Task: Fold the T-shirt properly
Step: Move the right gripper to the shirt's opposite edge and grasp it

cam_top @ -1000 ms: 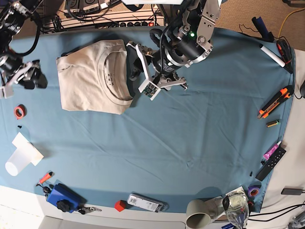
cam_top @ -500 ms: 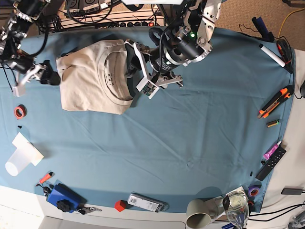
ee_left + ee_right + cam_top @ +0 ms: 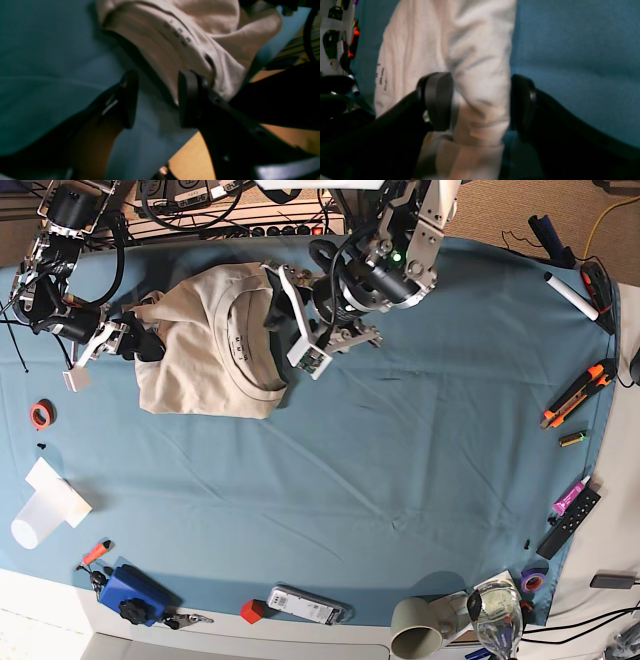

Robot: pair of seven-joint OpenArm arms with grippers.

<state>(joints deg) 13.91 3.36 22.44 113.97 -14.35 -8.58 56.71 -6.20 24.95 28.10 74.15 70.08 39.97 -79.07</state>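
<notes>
The beige T-shirt (image 3: 195, 345) lies folded at the back left of the teal table cloth (image 3: 400, 460), collar facing right. My left gripper (image 3: 285, 320) is open at the shirt's right side. In the left wrist view, the left gripper (image 3: 157, 100) stands over the cloth, its right finger above the T-shirt (image 3: 190, 45) near the collar print. My right gripper (image 3: 140, 342) is at the shirt's left edge. In the right wrist view, the right gripper (image 3: 480, 102) is open wide, and a raised fold of the T-shirt (image 3: 475, 62) runs between its fingers.
A red tape ring (image 3: 40, 414) and a white paper cup (image 3: 45, 505) lie at the left. A blue object (image 3: 132, 593), a grey cup (image 3: 418, 627) and a glass (image 3: 495, 620) line the front edge. A marker (image 3: 570, 295), a box cutter (image 3: 577, 392) and a remote (image 3: 570, 520) lie along the right.
My right gripper has come in from the far left to the shirt's left edge, and that edge has bunched to the right. The left gripper has shifted slightly down and left.
</notes>
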